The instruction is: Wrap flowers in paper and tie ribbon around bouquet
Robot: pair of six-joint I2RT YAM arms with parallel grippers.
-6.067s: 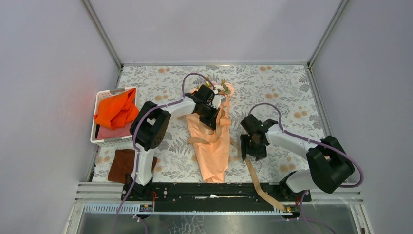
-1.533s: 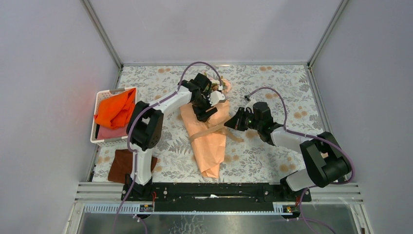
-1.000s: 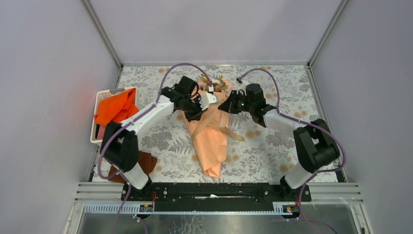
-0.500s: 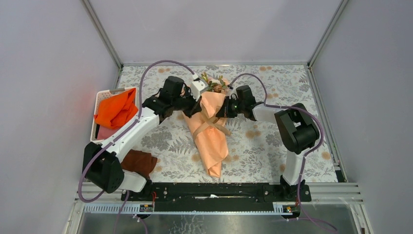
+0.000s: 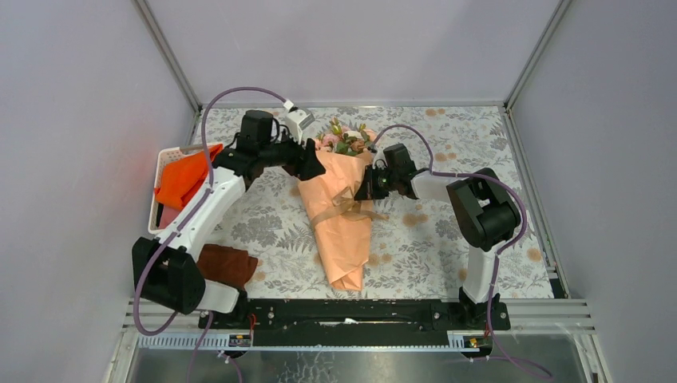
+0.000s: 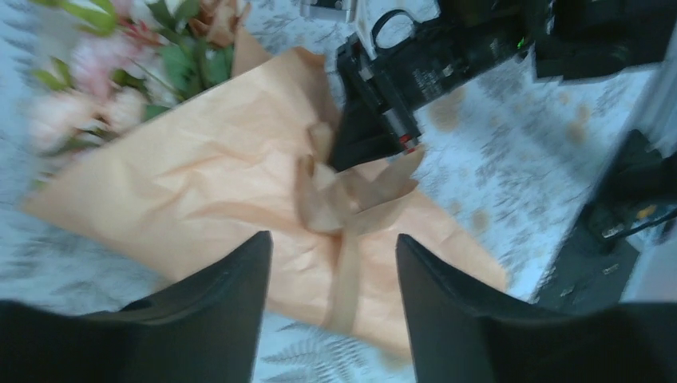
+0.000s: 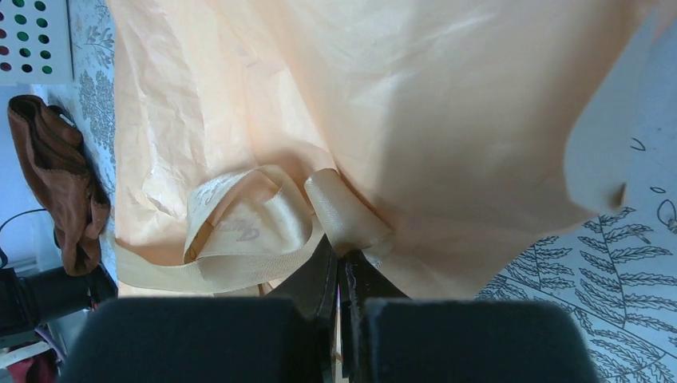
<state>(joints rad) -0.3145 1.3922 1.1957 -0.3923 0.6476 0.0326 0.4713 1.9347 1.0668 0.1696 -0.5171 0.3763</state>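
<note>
Right gripper (image 7: 342,257) pinched shut on a satiny tan ribbon (image 7: 239,231) tail, looped knot just ahead against matte, crinkly peach paper (image 7: 415,96). Left gripper (image 6: 334,239) parted, holding nothing, facing the same bow. Bouquet (image 5: 343,211) a tapering cone between both grippers, flowers (image 5: 343,144) at its far end. Behind the left gripper, white perforated basket (image 5: 160,171) holding orange cloth (image 5: 188,182). Both arms reaching inward from opposite sides.
</note>
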